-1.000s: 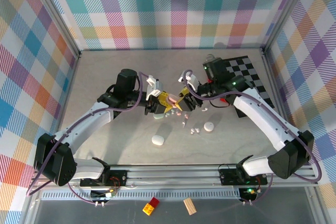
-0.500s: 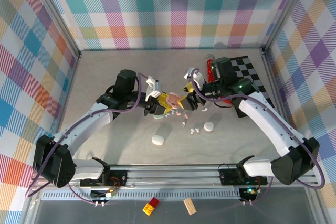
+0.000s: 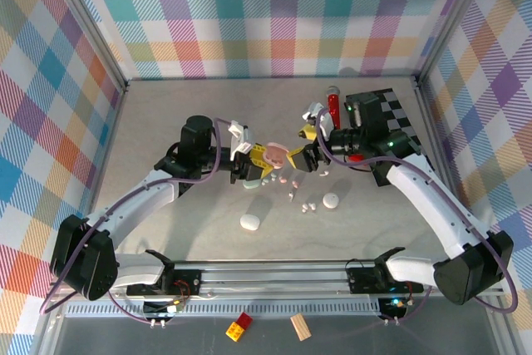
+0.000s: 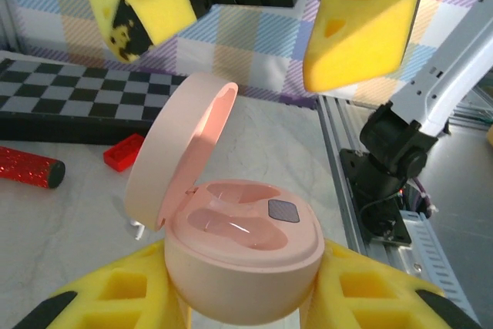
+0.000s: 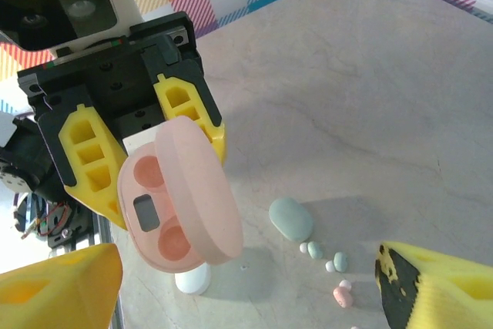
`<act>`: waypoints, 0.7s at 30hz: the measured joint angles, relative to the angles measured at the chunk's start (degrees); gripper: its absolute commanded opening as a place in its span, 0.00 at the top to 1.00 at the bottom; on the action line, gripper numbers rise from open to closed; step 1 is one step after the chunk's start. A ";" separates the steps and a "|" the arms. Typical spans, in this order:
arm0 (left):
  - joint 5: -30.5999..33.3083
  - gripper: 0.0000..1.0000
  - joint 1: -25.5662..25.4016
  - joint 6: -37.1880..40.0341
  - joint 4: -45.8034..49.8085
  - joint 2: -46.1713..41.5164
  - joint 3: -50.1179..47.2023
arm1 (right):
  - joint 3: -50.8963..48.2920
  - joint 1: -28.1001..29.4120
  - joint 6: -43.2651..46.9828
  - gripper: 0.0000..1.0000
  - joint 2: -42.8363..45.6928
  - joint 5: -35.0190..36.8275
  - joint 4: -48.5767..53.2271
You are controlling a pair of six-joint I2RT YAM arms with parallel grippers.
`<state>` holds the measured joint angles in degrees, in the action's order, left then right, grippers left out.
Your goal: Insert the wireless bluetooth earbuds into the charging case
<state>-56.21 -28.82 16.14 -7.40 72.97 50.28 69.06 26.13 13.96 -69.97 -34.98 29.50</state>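
Mid-loading: clenching open pink case [image 3: 274, 154] in left gripper [image 3: 259, 158] above table [image 3: 166, 122], right gripper [image 3: 312, 149] spread, empty, just beside; earbuds [image 5: 343, 296] loose on table below; next, likely fine pinch on one bud, then alignment over a well.

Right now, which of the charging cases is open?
The pink case in the left gripper: its lid is hinged up. The two white cases and the pale green case lie shut on the table.
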 measured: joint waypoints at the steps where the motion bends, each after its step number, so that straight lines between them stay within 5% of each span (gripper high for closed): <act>1: 0.35 0.68 0.00 -0.55 -1.09 -0.02 -0.28 | -0.57 -0.42 -0.26 0.15 0.35 0.00 -0.57; 21: 1.05 0.68 0.00 -3.78 -6.75 -0.52 -1.18 | -1.22 -1.81 -5.88 0.15 -2.62 2.73 -5.90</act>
<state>-55.16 -28.82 12.36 -14.15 72.44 49.10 67.83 24.32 8.08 -72.60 -32.25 23.59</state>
